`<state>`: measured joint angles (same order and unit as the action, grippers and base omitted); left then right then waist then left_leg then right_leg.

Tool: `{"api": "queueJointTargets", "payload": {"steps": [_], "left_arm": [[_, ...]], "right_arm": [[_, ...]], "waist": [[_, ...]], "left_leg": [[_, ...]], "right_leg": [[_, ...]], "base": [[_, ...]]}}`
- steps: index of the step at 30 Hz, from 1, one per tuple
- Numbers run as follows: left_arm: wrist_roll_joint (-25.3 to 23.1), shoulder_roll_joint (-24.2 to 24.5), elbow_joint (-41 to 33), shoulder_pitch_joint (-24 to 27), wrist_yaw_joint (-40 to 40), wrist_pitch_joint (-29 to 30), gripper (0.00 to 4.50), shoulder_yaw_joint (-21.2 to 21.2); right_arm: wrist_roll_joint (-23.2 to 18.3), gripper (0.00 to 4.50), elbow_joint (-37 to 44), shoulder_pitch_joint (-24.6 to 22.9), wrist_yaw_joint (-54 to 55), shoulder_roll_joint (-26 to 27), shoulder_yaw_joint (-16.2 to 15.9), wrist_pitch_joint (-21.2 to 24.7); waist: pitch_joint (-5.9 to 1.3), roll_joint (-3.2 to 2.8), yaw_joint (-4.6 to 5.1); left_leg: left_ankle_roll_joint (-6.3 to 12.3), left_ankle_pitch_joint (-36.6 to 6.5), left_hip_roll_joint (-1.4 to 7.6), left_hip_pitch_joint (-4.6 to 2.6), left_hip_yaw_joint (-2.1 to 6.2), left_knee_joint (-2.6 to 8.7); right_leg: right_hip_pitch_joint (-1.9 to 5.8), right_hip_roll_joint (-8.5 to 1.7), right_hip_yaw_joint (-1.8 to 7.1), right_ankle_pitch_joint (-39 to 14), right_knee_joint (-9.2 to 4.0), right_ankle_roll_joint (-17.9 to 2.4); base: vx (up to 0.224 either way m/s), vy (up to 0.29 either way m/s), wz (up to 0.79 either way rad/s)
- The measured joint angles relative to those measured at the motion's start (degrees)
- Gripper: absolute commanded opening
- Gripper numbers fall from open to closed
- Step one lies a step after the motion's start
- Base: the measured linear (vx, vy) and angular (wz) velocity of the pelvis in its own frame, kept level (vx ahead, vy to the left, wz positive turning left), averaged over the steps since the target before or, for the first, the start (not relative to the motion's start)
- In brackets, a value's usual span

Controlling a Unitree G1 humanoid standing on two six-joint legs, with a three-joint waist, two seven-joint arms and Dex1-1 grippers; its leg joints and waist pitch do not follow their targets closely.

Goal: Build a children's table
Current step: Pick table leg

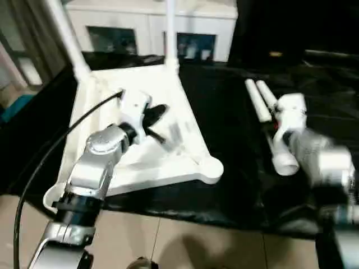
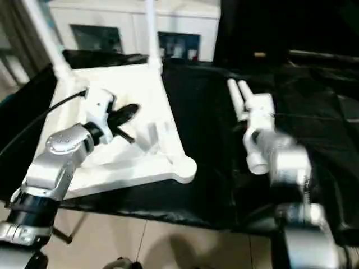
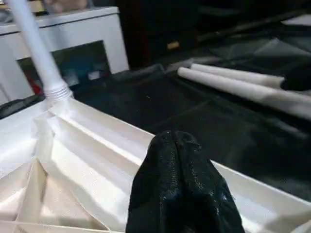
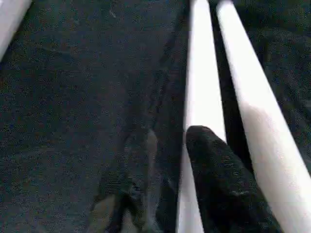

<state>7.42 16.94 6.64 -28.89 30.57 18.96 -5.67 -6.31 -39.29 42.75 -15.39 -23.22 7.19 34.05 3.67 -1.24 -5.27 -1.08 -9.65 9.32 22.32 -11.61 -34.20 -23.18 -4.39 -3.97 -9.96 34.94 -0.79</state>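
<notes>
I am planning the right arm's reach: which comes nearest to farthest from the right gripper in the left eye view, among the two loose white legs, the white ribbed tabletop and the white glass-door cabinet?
1. Loose white legs, at the right gripper.
2. White ribbed tabletop, to its left.
3. White glass-door cabinet, at the far back.

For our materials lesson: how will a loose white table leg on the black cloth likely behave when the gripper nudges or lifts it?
The loose leg is round and lies flat, so it would probably roll. It looks like a smooth, stiff tube, likely light and perhaps slippery.
</notes>
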Motion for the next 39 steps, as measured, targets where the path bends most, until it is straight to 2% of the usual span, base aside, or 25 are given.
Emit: {"api": "queueJointTargets", "payload": {"steps": [5, 13, 14, 18, 22, 28, 39], "left_arm": [[-0.9, 3.6, -6.1, 3.0, 2.3, 3.0, 0.00, -1.9], [-1.0, 6.9, -11.7, 4.7, 4.6, 5.9, 0.00, -2.3], [-1.0, 7.6, -12.4, 4.8, 5.2, 6.3, 0.00, -2.4], [-0.6, 9.3, -13.5, 4.8, 7.6, 7.8, 0.00, -3.2], [1.0, 11.3, -16.6, 4.8, 11.8, 9.6, 0.00, -4.5], [1.7, 12.1, -18.2, 4.8, 13.3, 10.9, 0.00, -5.0], [2.5, 14.3, -19.9, 4.8, 15.7, 12.3, 0.00, -5.2]], "right_arm": [[2.0, 1.93, -16.1, 8.2, -0.2, -1.7, -0.4, -3.2], [3.7, 2.59, -26.3, 12.7, 0.2, -2.4, -0.9, -6.9], [3.7, 2.80, -27.7, 13.6, 0.1, -2.6, -0.9, -7.3], [3.9, 3.00, -31.0, 15.0, -0.6, -3.3, -0.8, -7.3], [4.2, 3.00, -33.3, 15.2, -2.0, -3.4, -0.8, -5.7], [3.5, 3.00, -35.8, 15.3, -5.1, -3.3, 0.4, -2.9], [3.7, 1.99, -36.3, 15.5, -6.4, -3.3, 0.9, -2.1]], "waist": [[0.10, 0.22, 0.13], [0.21, 0.46, 0.01], [0.22, 0.48, 0.04], [0.27, 0.70, -0.06], [0.28, 0.74, -0.16], [0.28, 0.73, -0.41], [0.29, 0.74, -0.79]], "left_leg": [[0.05, 0.0, 0.02, 0.26, -0.04, -0.10], [0.04, 0.0, 0.06, 0.28, -0.04, -0.35], [0.04, 0.0, 0.06, 0.28, -0.04, -0.36], [0.04, 0.0, 0.09, 0.28, -0.04, -0.36], [0.04, 0.0, 0.09, 0.29, -0.04, -0.40], [0.04, 0.0, 0.12, 0.29, -0.05, -0.47], [0.03, 0.0, 0.13, 0.27, -0.05, -0.56]], "right_leg": [[-0.25, 0.00, 0.01, 0.0, 0.06, 0.0], [-0.23, -0.01, 0.02, 0.0, 0.22, -0.1], [-0.23, -0.01, 0.01, 0.0, 0.24, -0.1], [-0.24, -0.01, 0.00, 0.0, 0.31, -0.1], [-0.24, -0.01, 0.00, 0.0, 0.32, -0.1], [-0.24, -0.01, 0.00, 0.0, 0.39, -0.1], [-0.24, -0.01, -0.01, 0.0, 0.51, -0.1]], "base": [[0.000, 0.000, 0.00], [0.000, 0.000, 0.00], [0.000, 0.000, 0.00], [0.000, 0.000, 0.00], [0.000, 0.000, 0.00], [0.000, 0.000, 0.00], [0.000, 0.000, 0.00]]}}
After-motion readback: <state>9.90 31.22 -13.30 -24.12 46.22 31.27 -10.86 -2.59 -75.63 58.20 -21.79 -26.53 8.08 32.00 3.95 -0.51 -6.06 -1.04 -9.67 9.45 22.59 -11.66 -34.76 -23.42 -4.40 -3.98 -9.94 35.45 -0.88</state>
